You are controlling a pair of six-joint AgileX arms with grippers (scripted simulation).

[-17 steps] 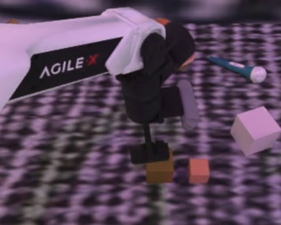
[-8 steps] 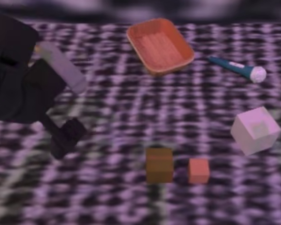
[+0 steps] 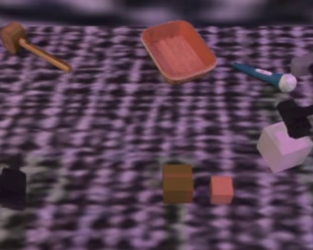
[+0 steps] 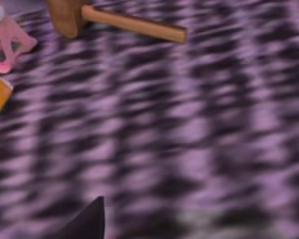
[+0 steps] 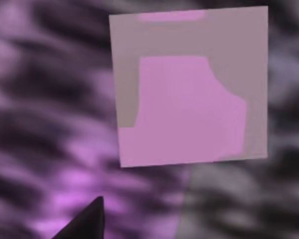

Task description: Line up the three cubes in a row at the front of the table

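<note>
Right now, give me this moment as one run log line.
brown cube and salmon cube: side by side at front | pink cube: right, not aligned | right gripper: above pink cube | left gripper: front left, idle

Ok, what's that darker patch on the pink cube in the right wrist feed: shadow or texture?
Right wrist view: likely shadow; a grey band covers the pale pink-lilac cube along its top and sides. Top view: the right gripper hangs over that cube, which would cast it; the woven table looks blurred there too.
</note>
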